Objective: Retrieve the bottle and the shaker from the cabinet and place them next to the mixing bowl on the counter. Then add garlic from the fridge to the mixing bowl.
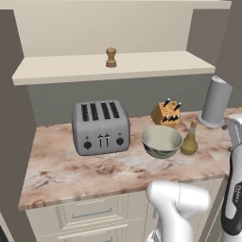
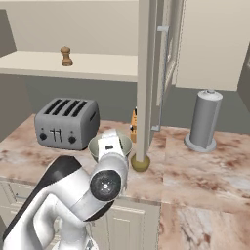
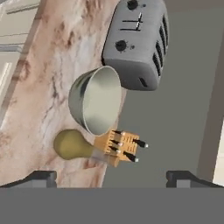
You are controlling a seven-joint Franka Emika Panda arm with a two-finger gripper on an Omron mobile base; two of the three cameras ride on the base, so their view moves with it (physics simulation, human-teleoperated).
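**Bottle down by the bowl, shaker up on the shelf**

On the worktop: a pale grey-green bowl, upright, nothing visible inside from any angle. Just to its right, close beside it, the bottle with the olive-yellow belly, standing upright. Behind both, a wooden knife block holding dark-handled knives. Left of the bowl, near but apart, a grey four-slot toaster with empty slots. Further right, a grey paper towel holder.

Up in the open cabinet: the small brown shaker, upright and alone on the shelf, well apart from everything below.

Gripper wide open, holding nothing, hovering above the bowl and bottle, fingertips spread to either side in the hand view.
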